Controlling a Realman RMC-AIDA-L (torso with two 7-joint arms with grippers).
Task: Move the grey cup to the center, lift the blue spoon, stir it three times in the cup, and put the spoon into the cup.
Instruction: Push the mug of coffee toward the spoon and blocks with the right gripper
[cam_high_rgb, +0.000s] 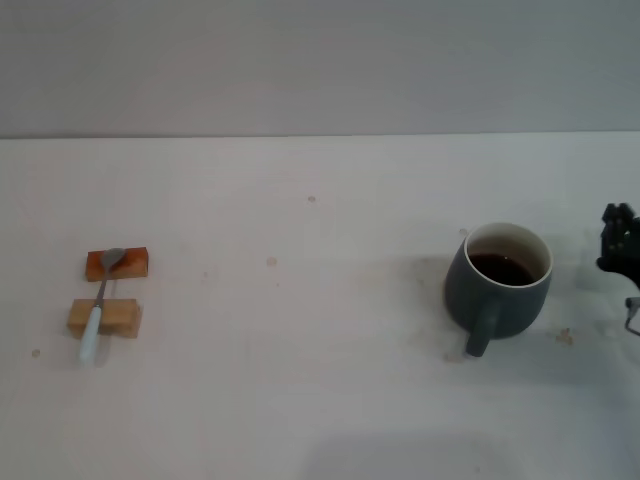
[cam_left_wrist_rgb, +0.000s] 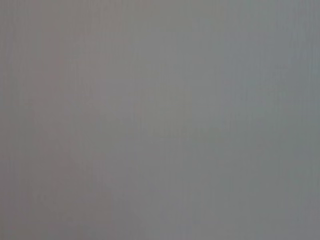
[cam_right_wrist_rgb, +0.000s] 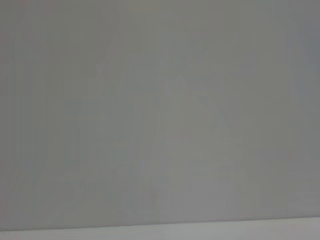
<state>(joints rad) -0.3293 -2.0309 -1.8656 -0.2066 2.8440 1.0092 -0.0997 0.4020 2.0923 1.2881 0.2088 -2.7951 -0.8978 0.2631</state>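
My right hand (cam_high_rgb: 620, 240) just in view at the head view's 3 o'clock edge, dark, low over the bench, fingers unreadable, my left arm out of sight

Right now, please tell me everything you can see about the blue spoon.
The blue spoon is small and slim, with a pale blue handle and a grey metal neck and bowl. It lies on the robot's left side of the white table, bridged across two small blocks: its bowl rests on the reddish-brown block, its handle crosses the tan block, and the handle end points toward the robot. No gripper touches it.
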